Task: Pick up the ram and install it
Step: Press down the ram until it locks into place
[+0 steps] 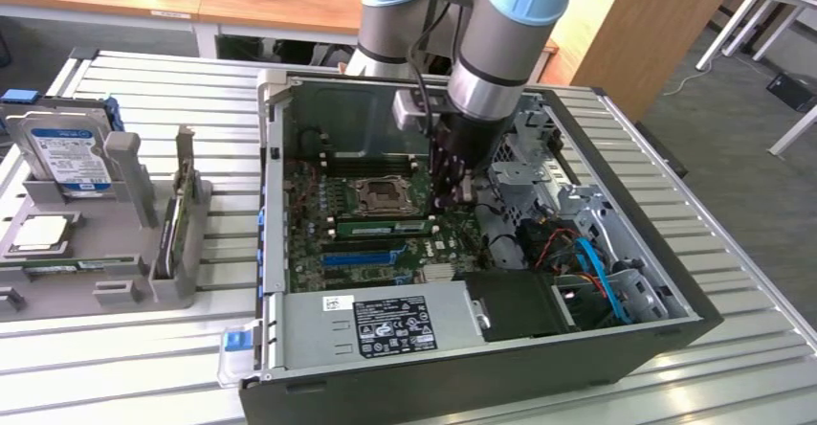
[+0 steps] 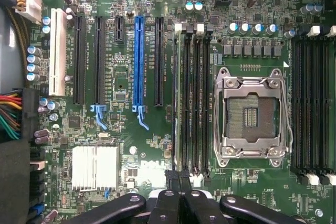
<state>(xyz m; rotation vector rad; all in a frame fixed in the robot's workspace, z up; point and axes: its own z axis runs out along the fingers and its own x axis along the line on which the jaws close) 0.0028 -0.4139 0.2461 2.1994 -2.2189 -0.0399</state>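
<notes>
The gripper (image 2: 178,182) is closed and held just above the ram (image 1: 379,226), which is seated beside the socket (image 2: 252,114).

The gripper's (image 1: 447,200) tips are hidden behind its own dark body, low inside the computer case (image 1: 664,324). The ram (image 1: 379,226) lies in its slot, mostly in shadow, so I think it is pushed in, but I can't be sure. The arm (image 1: 504,23) is cut off at the top edge. The hard drive's (image 1: 67,157) label is too small to read.
</notes>
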